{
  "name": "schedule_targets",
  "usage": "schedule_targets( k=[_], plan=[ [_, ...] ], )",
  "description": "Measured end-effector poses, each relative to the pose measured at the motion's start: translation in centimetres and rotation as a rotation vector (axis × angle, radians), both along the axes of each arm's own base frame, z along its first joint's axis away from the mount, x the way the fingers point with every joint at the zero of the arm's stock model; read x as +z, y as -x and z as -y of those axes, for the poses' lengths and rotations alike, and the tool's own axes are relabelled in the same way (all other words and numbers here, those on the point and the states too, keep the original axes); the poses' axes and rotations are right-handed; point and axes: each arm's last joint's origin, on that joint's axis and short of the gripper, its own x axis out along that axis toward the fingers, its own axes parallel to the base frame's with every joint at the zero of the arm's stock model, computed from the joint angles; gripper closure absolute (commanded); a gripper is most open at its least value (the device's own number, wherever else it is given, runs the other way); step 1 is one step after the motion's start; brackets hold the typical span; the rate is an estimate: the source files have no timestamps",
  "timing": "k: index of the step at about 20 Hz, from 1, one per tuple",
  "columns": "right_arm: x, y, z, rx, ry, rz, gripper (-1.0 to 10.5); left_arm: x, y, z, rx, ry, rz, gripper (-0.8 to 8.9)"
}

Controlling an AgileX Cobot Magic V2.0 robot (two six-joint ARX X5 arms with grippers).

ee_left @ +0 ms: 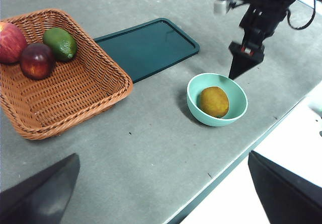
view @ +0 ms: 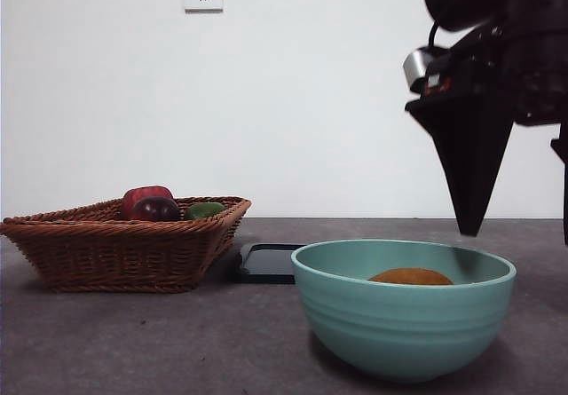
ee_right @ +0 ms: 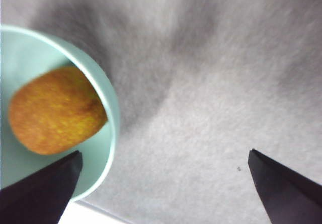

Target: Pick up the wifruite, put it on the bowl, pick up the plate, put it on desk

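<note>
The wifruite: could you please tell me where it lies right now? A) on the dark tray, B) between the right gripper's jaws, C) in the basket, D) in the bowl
D: the wifruite rests inside the bowl, while the right gripper is open with nothing between its jaws, above the desk by the bowl's rim.

Black arm [view: 497,22], pointed matte jaws, grey camera block [view: 419,65], looping black cable [ee_left: 302,12].

We are seeing soft, even light, a faint shadow beside the bowl [ee_left: 217,99], and the right wrist view blurring
</note>
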Motion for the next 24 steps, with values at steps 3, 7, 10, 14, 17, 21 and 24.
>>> schedule_targets(
  k=[3, 7, 10, 14, 17, 21, 24],
  plan=[
    [-1.0, -0.2, -0.6, 0.021, 0.020, -0.035, 3.8, 0.0, 0.0, 0.0, 0.000, 0.000, 0.000, 2.82],
    [-2.2, -0.4, -1.3, 0.050, 0.056, -0.064, 3.8, 0.0, 0.0, 0.0, 0.000, 0.000, 0.000, 2.82],
    [-2.5, -0.5, -1.8, 0.069, 0.086, -0.042, 3.8, 0.0, 0.0, 0.0, 0.000, 0.000, 0.000, 2.82],
    [-3.5, -0.8, -2.4, 0.079, 0.091, -0.051, 4.7, 0.0, 0.0, 0.0, 0.000, 0.000, 0.000, 2.82],
    [-4.0, -1.0, -3.0, 0.089, 0.084, -0.046, 6.8, 0.0, 0.0, 0.0, 0.000, 0.000, 0.000, 2.82],
    [-4.0, -0.9, -3.4, 0.100, 0.073, -0.039, 8.6, 0.0, 0.0, 0.0, 0.000, 0.000, 0.000, 2.82],
    [-4.0, -0.8, -3.6, 0.106, 0.063, -0.046, 9.4, 0.0, 0.0, 0.0, 0.000, 0.000, 0.000, 2.82]
  ],
)
